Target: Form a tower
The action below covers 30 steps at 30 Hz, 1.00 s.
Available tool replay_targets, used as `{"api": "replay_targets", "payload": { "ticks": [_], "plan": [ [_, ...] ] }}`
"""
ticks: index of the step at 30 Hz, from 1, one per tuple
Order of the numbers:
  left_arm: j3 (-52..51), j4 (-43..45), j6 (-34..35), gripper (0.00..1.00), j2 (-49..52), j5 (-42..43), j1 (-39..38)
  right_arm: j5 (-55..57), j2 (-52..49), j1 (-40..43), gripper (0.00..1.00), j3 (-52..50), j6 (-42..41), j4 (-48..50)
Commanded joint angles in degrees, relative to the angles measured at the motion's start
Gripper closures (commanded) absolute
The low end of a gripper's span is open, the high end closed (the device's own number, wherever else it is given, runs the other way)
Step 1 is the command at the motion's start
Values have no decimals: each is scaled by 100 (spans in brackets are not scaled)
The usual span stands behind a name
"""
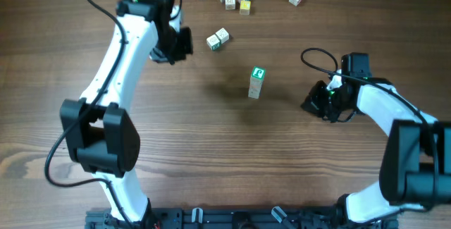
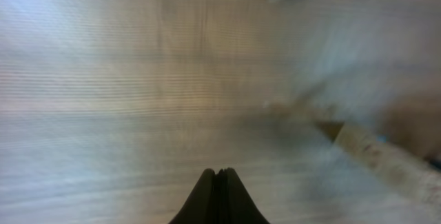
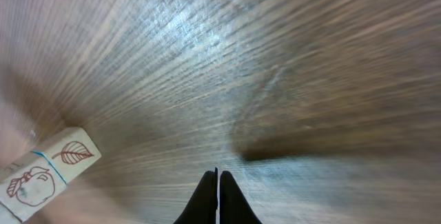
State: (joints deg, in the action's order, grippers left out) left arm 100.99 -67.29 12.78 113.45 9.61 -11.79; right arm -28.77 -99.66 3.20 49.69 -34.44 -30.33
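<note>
Near the centre of the overhead frame, the tower stands on the tabletop. It is a narrow stack of pale cubes with a green letter on top and red leaf and apple drawings on one side, its long axis upright. The left arm stretches to the upper left, its left pincer clenched and empty. The right arm bends in from the right, its right pincer also clenched and empty, apart from the stack.

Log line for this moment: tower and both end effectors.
tower: upright, mid-table, untouched | left end effector: shut, empty | right end effector: shut, empty | loose cubes: far side
</note>
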Motion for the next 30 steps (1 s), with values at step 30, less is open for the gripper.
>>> {"api": "replay_targets", "payload": {
  "ticks": [30],
  "plan": [
    [-1755,4068,1821,96,1338,1762,-1069,866,-452,-861,82,44,-1827,1014]
  ]
}}
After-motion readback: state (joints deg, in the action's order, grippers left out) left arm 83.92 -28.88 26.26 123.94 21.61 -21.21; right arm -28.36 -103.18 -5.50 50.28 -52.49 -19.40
